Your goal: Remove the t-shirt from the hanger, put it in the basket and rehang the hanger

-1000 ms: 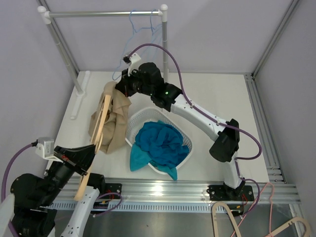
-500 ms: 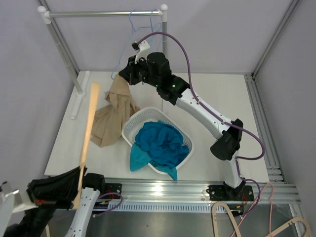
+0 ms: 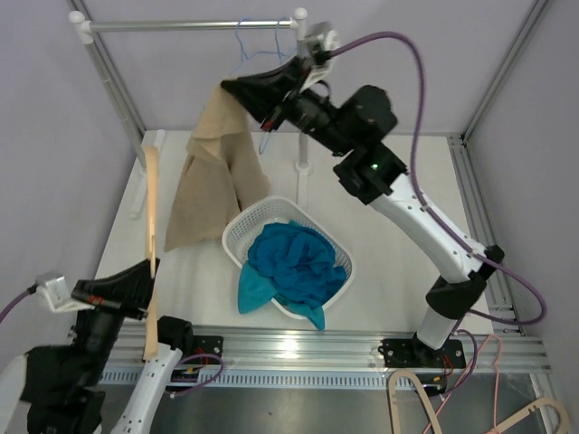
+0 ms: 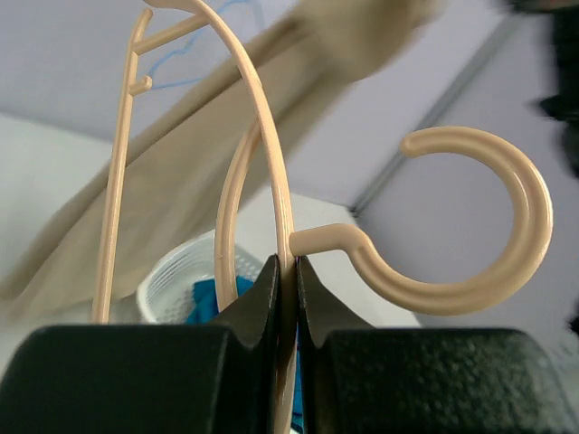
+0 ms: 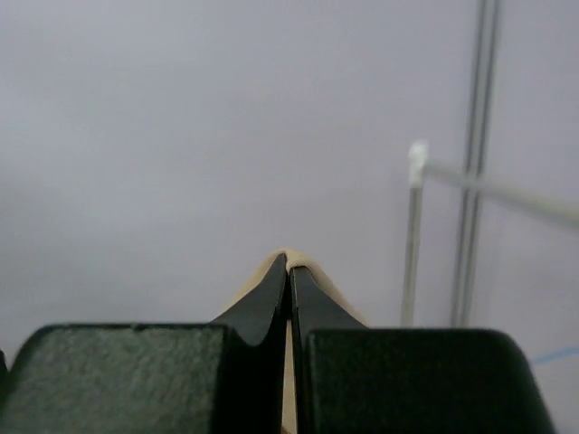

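The tan t-shirt (image 3: 210, 172) hangs from my right gripper (image 3: 233, 89), which is shut on its top fold high near the rail; a tan edge shows at the fingertips in the right wrist view (image 5: 288, 264). The shirt is off the beige hanger (image 3: 151, 226). My left gripper (image 3: 147, 268) is shut on the hanger's neck, just below the hook (image 4: 470, 226), and holds it upright at the near left. The shirt also shows blurred behind the hanger in the left wrist view (image 4: 226, 136).
A white basket (image 3: 237, 233) holding blue cloth (image 3: 289, 262) stands mid-table below the shirt. A white clothes rail (image 3: 181, 25) with a blue wire hanger (image 3: 253, 45) stands at the back. More beige hangers (image 3: 470, 407) lie at the near right.
My right gripper has lifted the shirt up towards the rail, and it now hangs free. My left gripper has pulled the hanger back to the near left, clear of the shirt.
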Action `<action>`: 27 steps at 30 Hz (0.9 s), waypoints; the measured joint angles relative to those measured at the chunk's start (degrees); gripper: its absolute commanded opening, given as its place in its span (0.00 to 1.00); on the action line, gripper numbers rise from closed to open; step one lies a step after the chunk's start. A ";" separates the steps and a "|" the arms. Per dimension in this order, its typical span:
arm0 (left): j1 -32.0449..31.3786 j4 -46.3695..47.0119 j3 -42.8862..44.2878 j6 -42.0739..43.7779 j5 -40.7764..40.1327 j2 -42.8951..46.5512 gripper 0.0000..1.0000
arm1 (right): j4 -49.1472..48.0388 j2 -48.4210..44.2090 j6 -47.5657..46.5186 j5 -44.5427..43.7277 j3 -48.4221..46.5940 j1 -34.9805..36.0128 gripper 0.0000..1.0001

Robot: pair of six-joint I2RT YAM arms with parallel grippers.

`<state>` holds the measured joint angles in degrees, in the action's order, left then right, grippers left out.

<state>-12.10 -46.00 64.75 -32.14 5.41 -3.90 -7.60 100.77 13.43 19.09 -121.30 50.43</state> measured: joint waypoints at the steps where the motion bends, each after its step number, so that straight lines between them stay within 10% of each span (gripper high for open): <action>1: 0.00 -0.31 -1.01 0.00 -1.62 -1.20 0.01 | -2.03 -1.66 -0.81 -1.29 -0.35 0.00 0.00; 15: 0.00 2.91 -3.98 0.28 -15.41 -9.46 0.01 | -13.38 -0.96 -10.21 -11.85 -18.88 -0.44 0.00; 27: 0.00 9.73 0.52 4.81 -17.25 -23.10 0.01 | -11.80 -4.39 -11.80 -12.70 -7.04 -0.46 0.00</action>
<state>-12.10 -36.27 65.28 -27.33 -11.84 -27.00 -19.40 96.38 1.63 6.39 -128.33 49.98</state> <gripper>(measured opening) 0.092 0.007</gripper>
